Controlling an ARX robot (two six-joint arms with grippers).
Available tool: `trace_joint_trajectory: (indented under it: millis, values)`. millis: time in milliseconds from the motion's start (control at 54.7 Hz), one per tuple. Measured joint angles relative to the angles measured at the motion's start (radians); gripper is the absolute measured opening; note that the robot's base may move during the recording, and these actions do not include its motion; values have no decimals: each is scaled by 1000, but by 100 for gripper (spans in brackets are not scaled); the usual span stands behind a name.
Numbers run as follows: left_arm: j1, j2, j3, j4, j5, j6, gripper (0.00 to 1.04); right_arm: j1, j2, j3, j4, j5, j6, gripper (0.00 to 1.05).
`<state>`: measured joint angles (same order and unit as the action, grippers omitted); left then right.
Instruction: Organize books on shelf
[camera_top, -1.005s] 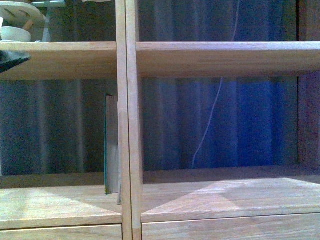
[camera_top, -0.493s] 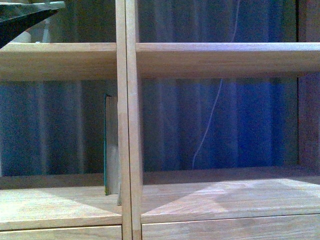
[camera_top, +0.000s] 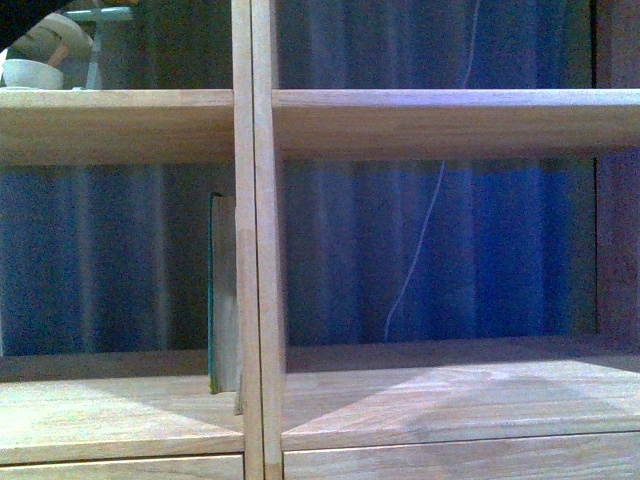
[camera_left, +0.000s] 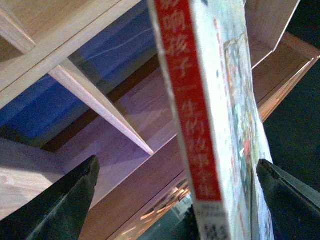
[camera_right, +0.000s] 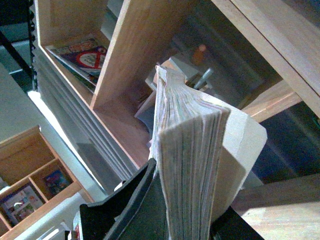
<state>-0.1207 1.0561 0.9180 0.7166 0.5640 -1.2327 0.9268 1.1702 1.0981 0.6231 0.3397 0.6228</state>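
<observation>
The left gripper (camera_left: 176, 164) has its jaws spread wide. The paperback (camera_left: 200, 125) stands between them, close by one finger and well clear of the other (camera_left: 65, 200); I cannot tell whether anything is actually pinching it. Its long axis runs straight out from the gripper towards the shelf (camera_left: 125, 115), with the red spine turned to the wrist camera and the illustrated cover facing the nearer finger.

The right gripper (camera_right: 185, 210) is pressed onto a thick book (camera_right: 190, 150), with dark fingers on both covers. This book also points lengthwise away from the jaws, page edges towards the camera, and its far end is up by an open compartment. A neighbouring compartment holds a few flat books (camera_right: 80, 55), and off to one side a wooden tray (camera_right: 30, 185) has small books in its sections.

From the front, a teal book (camera_top: 213, 290) stands upright in the lower left compartment, tight against the double central upright. A bowl (camera_top: 28, 72) sits on the board above. The lower right compartment shows only a blue curtain (camera_top: 500, 250) and a thin white cable (camera_top: 425, 230) behind it.
</observation>
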Motion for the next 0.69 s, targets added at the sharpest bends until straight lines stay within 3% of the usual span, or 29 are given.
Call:
trace_joint_trajectory:
  millis: [256,603,694]
  values:
    - [3,0,1,22,3,-19,97,2,19,0,-2,0,20,7]
    - [3,-3,1,32,1,-21,47,1,19,0,-3,-2,36,7]
    - [3,-3,1,37,2,-22,26,0,19,-1,-4,0,39,7]
